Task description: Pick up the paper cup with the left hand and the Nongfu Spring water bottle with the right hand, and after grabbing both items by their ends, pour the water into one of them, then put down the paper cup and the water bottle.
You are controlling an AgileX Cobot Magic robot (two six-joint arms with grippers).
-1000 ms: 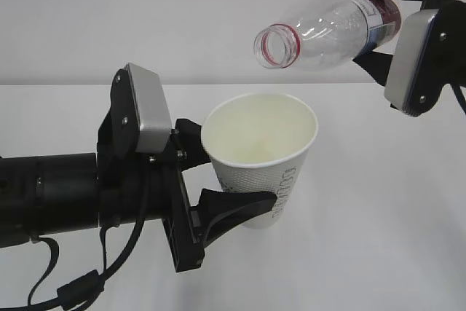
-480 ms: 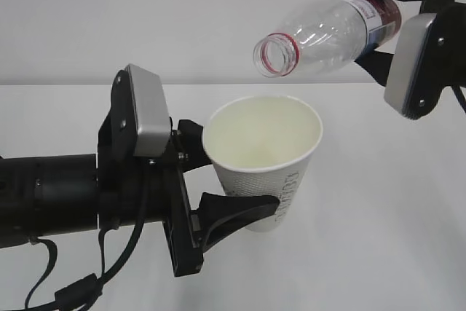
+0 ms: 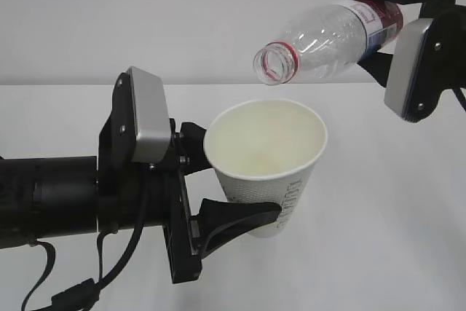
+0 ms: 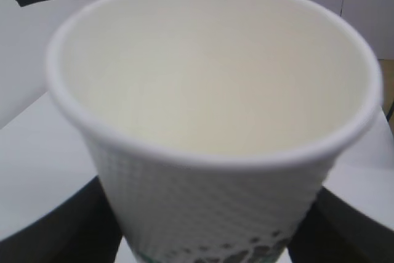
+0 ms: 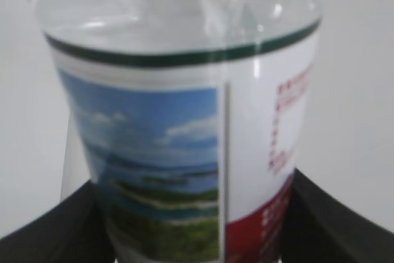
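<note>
The white dimpled paper cup (image 3: 266, 169) stands upright above the table, and my left gripper (image 3: 244, 180) is shut on its lower wall, one black finger (image 3: 237, 216) in front and the other behind. In the left wrist view the paper cup (image 4: 209, 127) fills the frame, cream inside, with the left gripper (image 4: 203, 241) holding it from both sides. The clear Nongfu Spring water bottle (image 3: 328, 34) is tipped mouth-down over the cup, with my right gripper (image 3: 375, 28) shut on its labelled end. The right wrist view shows the bottle's label (image 5: 184, 170) in the right gripper (image 5: 194, 235). No stream of water shows.
A white table (image 3: 393, 202) lies below both arms, in front of a plain pale wall (image 3: 145, 12). The left arm's black cable (image 3: 73, 293) hangs at the lower left. The bottle's open mouth (image 3: 275, 63) hangs a short way above the cup's rim.
The bottle has tipped further, its mouth dropping closer to the cup. The cup and the left gripper have shifted slightly right and down.
</note>
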